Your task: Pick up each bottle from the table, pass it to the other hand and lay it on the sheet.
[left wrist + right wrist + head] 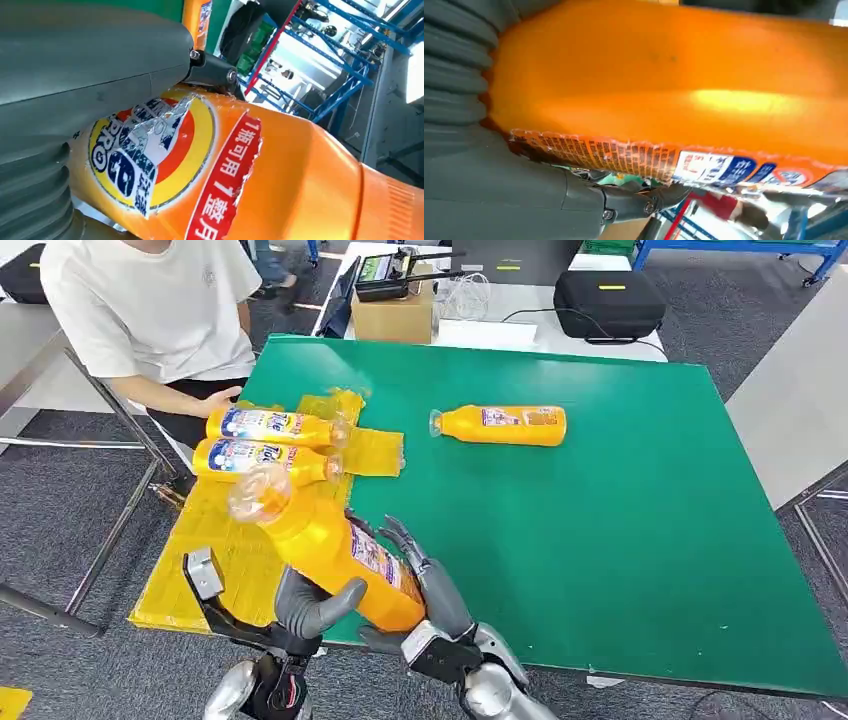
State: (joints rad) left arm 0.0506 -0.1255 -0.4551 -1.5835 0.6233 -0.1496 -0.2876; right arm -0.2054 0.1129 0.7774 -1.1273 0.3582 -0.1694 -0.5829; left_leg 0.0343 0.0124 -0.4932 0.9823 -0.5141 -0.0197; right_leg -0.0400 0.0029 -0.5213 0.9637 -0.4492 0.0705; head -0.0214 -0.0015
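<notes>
I hold an orange bottle (330, 545) tilted above the table's near edge, its clear cap toward the sheet, between both hands. My left hand (310, 605) grips it around the label with the thumb wrapped across the front. My right hand (430, 590) holds the other side, fingers stretched along the bottle. The left wrist view shows the bottle's label (280, 170) close under the index finger. In the right wrist view the bottle (674, 75) lies against my palm, above the index finger. Two orange bottles (270, 425) (255, 457) lie side by side on the yellow sheet (230, 570). Another orange bottle (505, 425) lies on the green table (600, 540).
A person in a white shirt (150, 310) sits at the table's far left corner, one hand (215, 397) near the sheet's far end. A cardboard box (392, 315) and a black case (608, 302) stand on a white table behind.
</notes>
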